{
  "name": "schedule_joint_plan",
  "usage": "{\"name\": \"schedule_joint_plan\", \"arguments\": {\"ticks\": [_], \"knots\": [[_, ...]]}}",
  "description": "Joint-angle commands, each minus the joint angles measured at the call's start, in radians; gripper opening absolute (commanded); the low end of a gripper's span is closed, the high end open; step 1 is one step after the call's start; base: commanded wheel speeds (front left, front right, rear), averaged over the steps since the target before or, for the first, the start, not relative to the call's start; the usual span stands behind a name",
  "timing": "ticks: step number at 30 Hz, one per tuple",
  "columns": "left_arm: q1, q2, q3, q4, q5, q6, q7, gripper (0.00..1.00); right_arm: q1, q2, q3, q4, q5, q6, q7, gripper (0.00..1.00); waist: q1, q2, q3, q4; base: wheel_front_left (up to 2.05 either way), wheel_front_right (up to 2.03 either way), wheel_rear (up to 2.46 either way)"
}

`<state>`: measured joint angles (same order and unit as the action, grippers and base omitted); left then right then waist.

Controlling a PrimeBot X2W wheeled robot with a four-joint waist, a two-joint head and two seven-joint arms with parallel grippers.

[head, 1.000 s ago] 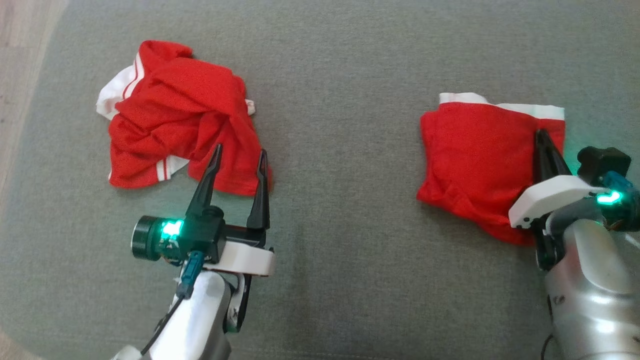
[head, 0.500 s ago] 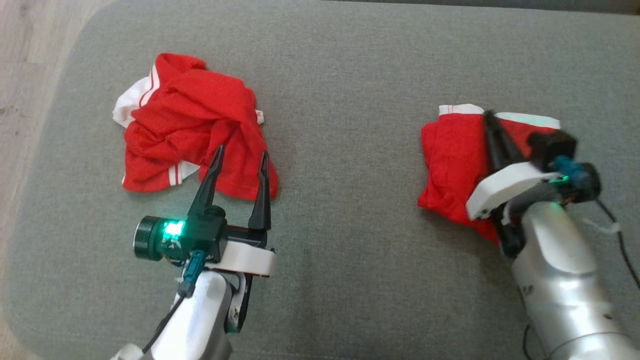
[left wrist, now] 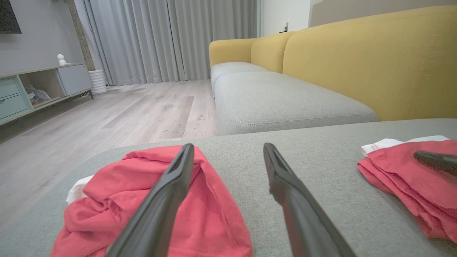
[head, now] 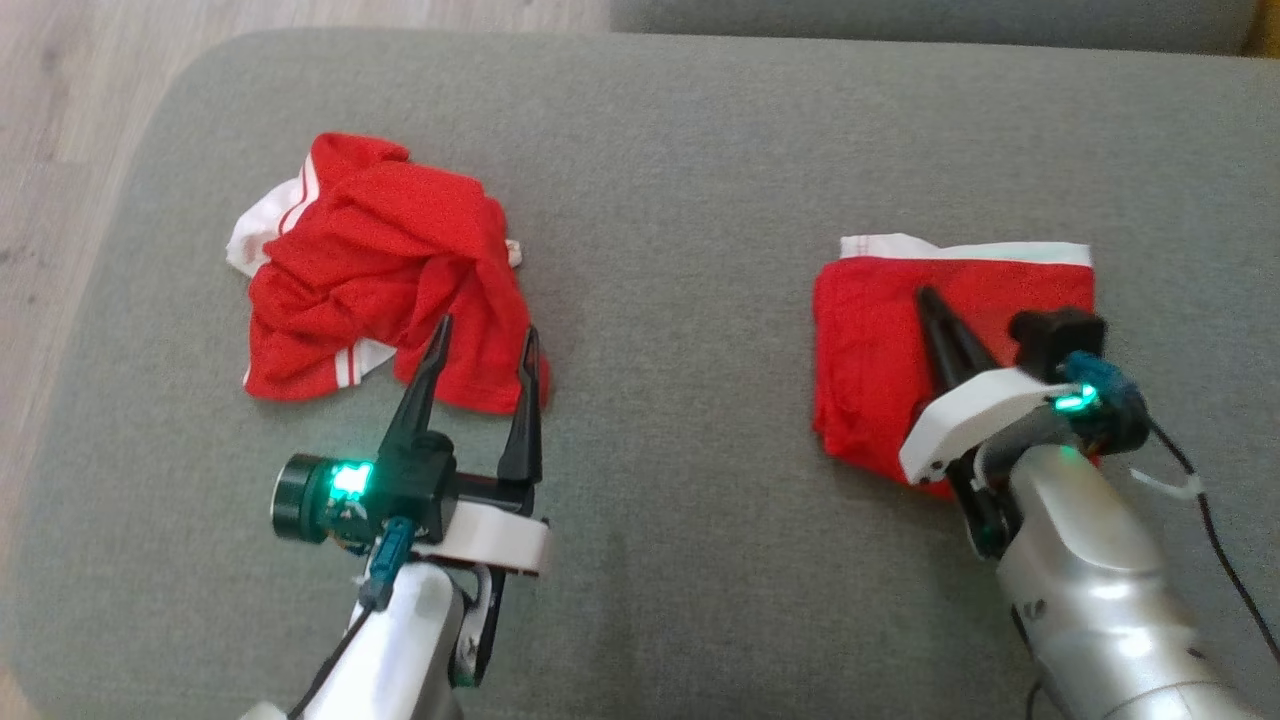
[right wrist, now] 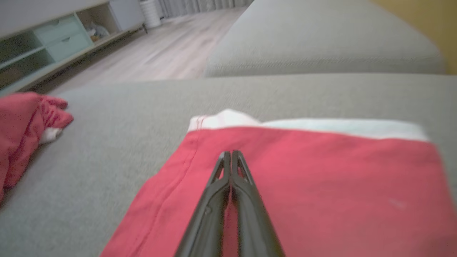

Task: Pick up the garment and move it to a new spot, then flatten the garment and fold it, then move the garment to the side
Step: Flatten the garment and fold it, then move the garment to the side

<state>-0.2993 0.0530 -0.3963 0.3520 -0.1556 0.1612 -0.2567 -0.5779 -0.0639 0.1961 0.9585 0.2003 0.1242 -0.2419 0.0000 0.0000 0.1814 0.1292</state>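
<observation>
On the grey fabric cushion (head: 680,150), head view: the crumpled red-and-white garment (head: 380,270) lies just ahead of the left gripper (head: 487,326), jaws apart, tips over its near hem. Left wrist view: cloth sits ahead-left. Right wrist view: the right gripper (right wrist: 231,154), fingers together, overlies the folded red garment (right wrist: 339,178).

Nothing readable is found here, tbh: no text, label, brand, number or sign can be made out in any view.
</observation>
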Motion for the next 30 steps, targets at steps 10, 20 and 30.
{"name": "schedule_joint_plan", "arguments": {"ticks": [10, 20, 30], "knots": [[0.046, 0.015, 0.053, -0.037, 0.005, 0.005, -0.005, 1.00, 0.209, 0.002, -0.175, -0.394, -0.055, 0.007, -0.020, 1.00, 0.0000, 0.0000, -0.092, -0.083, 0.00, 0.00, 0.00], [0.109, 0.016, 0.052, -0.019, 0.018, 0.009, -0.005, 1.00, 0.438, 0.012, -0.204, -0.554, -0.077, 0.007, -0.003, 1.00, 0.0000, 0.0000, -0.147, -0.109, 0.00, 0.00, 0.00], [0.092, 0.011, 0.047, -0.021, 0.028, 0.009, -0.005, 1.00, 0.447, 0.013, -0.188, -0.620, -0.094, 0.007, 0.052, 1.00, 0.0000, 0.0000, -0.112, -0.100, 0.00, 0.00, 0.00]]}}
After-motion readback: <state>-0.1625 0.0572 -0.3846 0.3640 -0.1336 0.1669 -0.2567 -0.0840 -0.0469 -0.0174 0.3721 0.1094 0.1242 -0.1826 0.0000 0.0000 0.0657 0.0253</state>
